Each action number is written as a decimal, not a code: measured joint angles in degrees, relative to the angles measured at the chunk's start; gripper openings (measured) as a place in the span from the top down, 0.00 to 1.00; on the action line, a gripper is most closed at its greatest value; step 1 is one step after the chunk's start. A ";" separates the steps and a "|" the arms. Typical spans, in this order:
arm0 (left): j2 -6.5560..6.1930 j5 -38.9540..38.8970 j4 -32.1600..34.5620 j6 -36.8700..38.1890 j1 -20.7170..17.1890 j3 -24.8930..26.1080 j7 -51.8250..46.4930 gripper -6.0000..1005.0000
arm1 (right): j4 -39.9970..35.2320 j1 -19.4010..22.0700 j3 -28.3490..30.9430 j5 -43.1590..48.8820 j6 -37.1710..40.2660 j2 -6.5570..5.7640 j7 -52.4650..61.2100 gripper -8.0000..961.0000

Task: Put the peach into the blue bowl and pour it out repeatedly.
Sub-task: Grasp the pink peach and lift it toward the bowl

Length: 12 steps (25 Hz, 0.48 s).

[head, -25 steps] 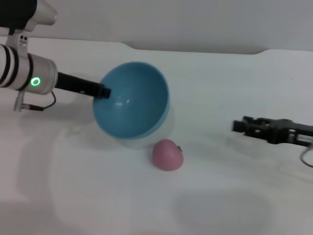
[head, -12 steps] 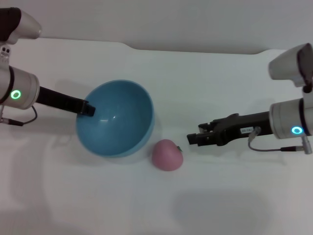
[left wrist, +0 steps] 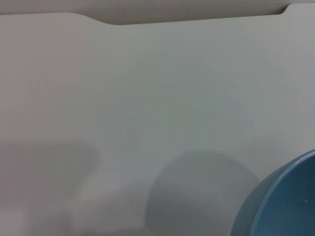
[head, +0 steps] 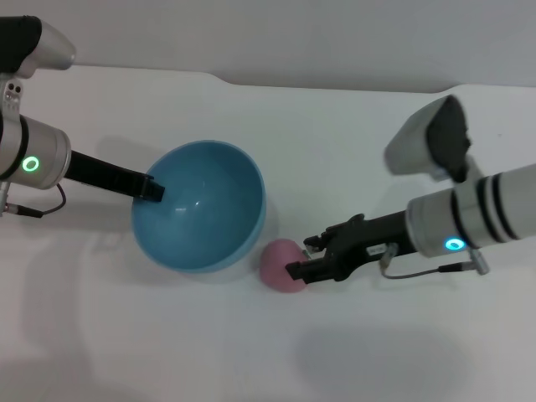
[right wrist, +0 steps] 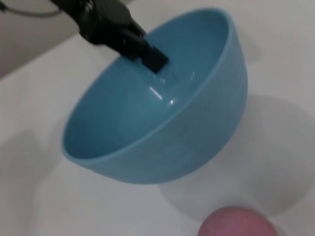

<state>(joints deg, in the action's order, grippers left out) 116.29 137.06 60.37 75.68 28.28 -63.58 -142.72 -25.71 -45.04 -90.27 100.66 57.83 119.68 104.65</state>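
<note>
Now right gripper point(head: 303, 257) at peach point(head: 279, 264)

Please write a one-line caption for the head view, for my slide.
Left end effector holds the bowl by its rim; right end effector reaches the peach.

peach point(right wrist: 239, 222) cut off at edge

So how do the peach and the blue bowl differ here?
The peach is small, pink and matte; the blue bowl is far wider, glossy and hollow. The left gripper grips the bowl's rim, tilting it; the right gripper is only reaching the peach on the table.
</note>
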 joint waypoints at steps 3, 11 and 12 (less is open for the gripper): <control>0.10 0.02 0.01 0.00 0.07 0.00 0.10 1.00 | -0.07 0.12 -8.20 -5.44 -5.36 0.09 0.00 0.44; 0.80 0.05 0.01 -0.05 0.35 -0.32 0.54 1.00 | -1.92 0.84 -22.64 -12.84 -15.21 0.13 -0.14 0.44; 0.81 0.05 0.01 0.02 0.40 -0.33 0.55 1.00 | -2.09 0.99 -22.69 -12.89 -15.54 0.12 -0.14 0.44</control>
<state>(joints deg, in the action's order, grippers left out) 117.10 137.11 60.38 75.70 28.68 -63.91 -142.17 -27.80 -44.05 -112.96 87.77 42.29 119.80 104.50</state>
